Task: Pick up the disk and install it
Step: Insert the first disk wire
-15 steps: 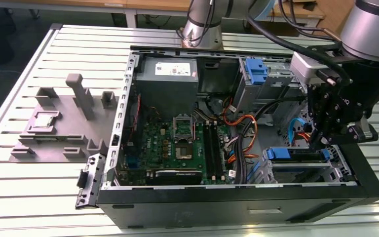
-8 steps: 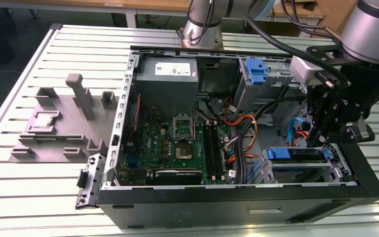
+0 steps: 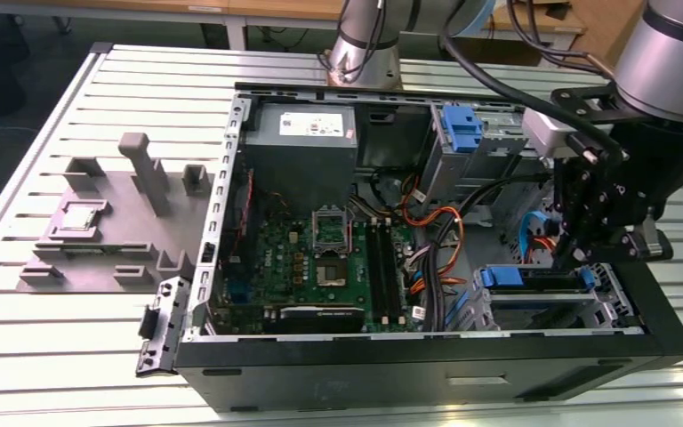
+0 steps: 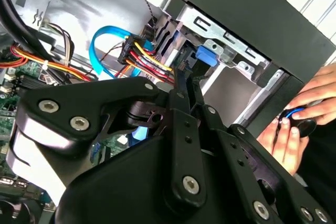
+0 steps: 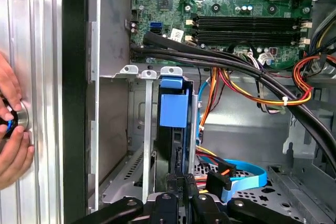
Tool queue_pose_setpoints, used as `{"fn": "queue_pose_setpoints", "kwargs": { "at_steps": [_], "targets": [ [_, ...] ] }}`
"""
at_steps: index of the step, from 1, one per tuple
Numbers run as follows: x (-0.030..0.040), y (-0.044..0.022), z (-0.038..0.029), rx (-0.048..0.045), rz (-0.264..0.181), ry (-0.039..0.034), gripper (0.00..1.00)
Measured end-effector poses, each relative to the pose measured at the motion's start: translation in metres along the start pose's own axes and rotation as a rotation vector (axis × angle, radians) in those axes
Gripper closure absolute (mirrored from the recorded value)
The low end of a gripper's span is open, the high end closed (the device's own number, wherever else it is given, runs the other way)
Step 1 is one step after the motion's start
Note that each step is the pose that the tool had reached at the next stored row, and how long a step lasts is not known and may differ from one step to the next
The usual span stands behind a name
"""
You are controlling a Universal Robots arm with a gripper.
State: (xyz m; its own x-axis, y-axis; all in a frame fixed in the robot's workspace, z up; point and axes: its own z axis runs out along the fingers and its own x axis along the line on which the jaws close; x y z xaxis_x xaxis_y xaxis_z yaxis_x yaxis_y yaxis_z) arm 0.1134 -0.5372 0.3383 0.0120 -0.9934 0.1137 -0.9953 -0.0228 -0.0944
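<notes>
- Nearest in the exterior view is the black computer case (image 3: 437,374), lying open on the slatted desk (image 3: 33,329).
- Just behind its front wall, at 4 o'clock in the case, sits the metal drive cage (image 3: 555,307).
- The disk (image 3: 503,277) stands on edge in that cage. Its long axis runs from 9 to 3 o'clock, and its blue rail end (image 5: 173,106) points at the motherboard (image 3: 317,258).
- My hand (image 3: 576,262) reaches down onto the disk's other end. In both wrist views it lines up with the drive's thin edge (image 5: 181,184) (image 4: 184,85). I cannot tell whether it is apart or clamped.
- Outside the case wall, a person's hands (image 5: 13,135) rest on a round knob (image 4: 302,124) on the desk.
- Orange and yellow cables (image 3: 437,240) lie between cage and motherboard.
- At 9 o'clock on the desk stands a grey fixture (image 3: 104,222).
- Farthest, at 12 o'clock, are the grey power supply (image 3: 306,133) and the arm's base (image 3: 359,44).
</notes>
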Motion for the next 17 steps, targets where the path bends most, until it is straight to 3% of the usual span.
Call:
{"fn": "queue_pose_setpoints", "kwargs": {
  "at_steps": [5, 6, 10, 17],
  "targets": [
    [-0.0001, 0.0002, 0.0026, -0.0056, 0.049, 0.0035, 0.83],
    [0.0000, -0.0001, 0.0026, -0.0059, 0.052, 0.0017, 0.83],
    [0.0013, -0.0006, 0.0031, -0.0065, 0.057, -0.0165, 0.83],
    [0.0058, -0.0004, 0.0041, -0.0066, 0.058, -0.0211, 0.83]
  ]
}}
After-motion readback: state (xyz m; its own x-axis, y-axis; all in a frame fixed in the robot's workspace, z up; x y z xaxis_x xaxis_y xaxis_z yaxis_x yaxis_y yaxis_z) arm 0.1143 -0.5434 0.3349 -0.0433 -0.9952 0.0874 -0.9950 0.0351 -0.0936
